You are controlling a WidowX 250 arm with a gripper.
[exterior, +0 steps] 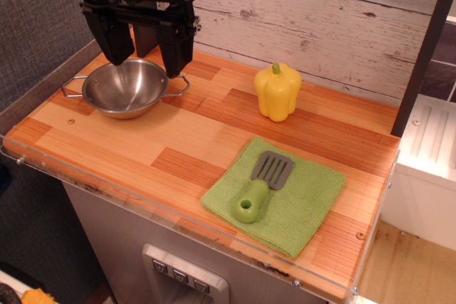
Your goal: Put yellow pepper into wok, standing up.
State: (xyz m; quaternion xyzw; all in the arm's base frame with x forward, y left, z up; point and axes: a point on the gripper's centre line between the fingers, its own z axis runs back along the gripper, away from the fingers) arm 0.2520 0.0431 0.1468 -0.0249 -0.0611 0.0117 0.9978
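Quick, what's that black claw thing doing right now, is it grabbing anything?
Gripper: jaws open, holding nothing, hanging above the wok. The yellow pepper stands untouched on the counter.

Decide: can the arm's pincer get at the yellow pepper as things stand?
Probably yes. The pincer hangs open above the wok, and the yellow pepper stands upright, alone on bare wood, with nothing between them.

We see gripper (146, 51) upper left, jaws apart, empty, over the wok (125, 87). Yellow pepper (277, 91) upright, center-right on wooden counter (178, 147). Spatula (262, 186) lies on green cloth (306, 204), lower right.
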